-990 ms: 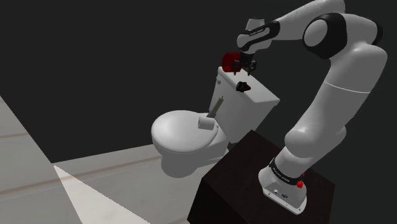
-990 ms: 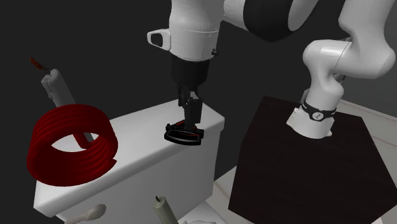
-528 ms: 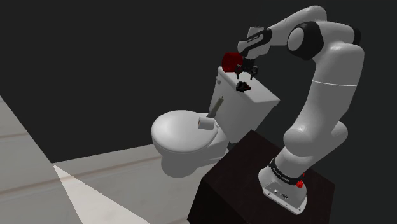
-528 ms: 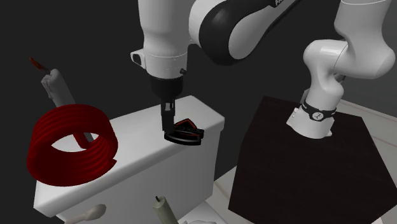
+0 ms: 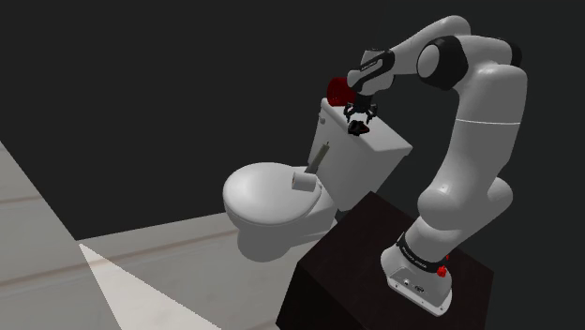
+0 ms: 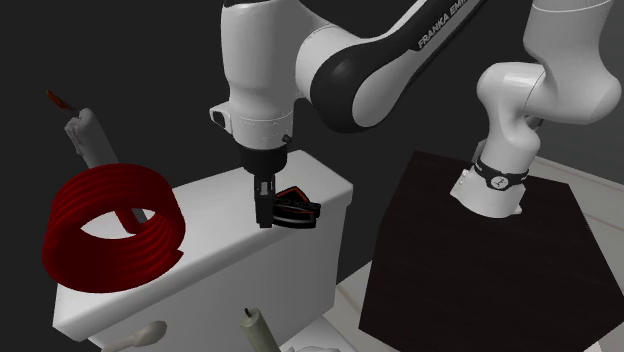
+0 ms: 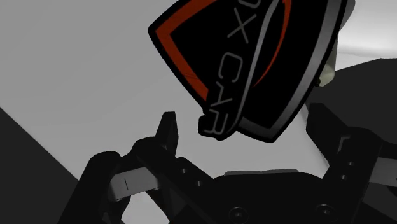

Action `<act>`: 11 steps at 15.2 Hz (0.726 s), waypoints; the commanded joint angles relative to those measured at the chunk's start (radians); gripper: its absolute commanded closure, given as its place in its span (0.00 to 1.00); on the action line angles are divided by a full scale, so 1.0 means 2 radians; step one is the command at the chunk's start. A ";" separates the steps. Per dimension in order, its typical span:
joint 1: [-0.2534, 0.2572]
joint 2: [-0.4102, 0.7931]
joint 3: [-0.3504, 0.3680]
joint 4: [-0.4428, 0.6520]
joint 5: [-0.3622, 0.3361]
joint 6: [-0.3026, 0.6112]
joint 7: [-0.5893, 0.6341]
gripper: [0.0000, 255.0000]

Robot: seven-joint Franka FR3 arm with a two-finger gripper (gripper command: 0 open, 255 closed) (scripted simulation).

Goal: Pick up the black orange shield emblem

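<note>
One black shield emblem point(image 6: 297, 208) with an orange-red border and pale lettering lies flat on the white lid of the toilet tank point(image 6: 205, 215), near the lid's end closest to the dark stand point(image 6: 480, 275). The gripper point(image 6: 263, 218) hangs low over it, fingers pointing down at the emblem's edge on the second exterior view's left. In the wrist view the two black fingers point(image 7: 167, 130) stand apart with the emblem point(image 7: 254, 63) lying between and just ahead of them, so the gripper point(image 7: 245, 121) is spread wide and clasps nothing.

At the lid's far end sits a dark red ribbed ring point(image 6: 110, 232), and a pale candle point(image 6: 90, 138) leans up behind it. From the shoulder view, the white arm arches over from the stand point(image 5: 370, 258), the gripper point(image 5: 358, 117) just above the emblem point(image 5: 357, 129) on the tank point(image 5: 384, 142), behind the white bowl point(image 5: 272, 192).
</note>
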 commanded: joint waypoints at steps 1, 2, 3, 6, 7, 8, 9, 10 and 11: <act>0.000 0.001 0.000 -0.001 0.000 0.002 0.000 1.00; 0.000 0.001 0.000 -0.001 0.000 0.002 0.000 1.00; 0.000 0.001 0.000 -0.001 0.000 0.002 0.000 1.00; 0.000 0.000 0.000 -0.001 0.000 0.002 0.000 1.00; 0.000 0.000 0.000 -0.001 0.000 0.002 0.000 1.00; 0.000 0.001 0.000 -0.001 0.000 0.002 0.000 1.00; 0.000 0.001 0.000 -0.001 0.000 0.002 0.000 1.00; 0.000 0.000 0.000 -0.001 0.000 0.002 0.000 1.00; 0.000 -0.003 0.000 0.001 0.000 -0.004 0.000 1.00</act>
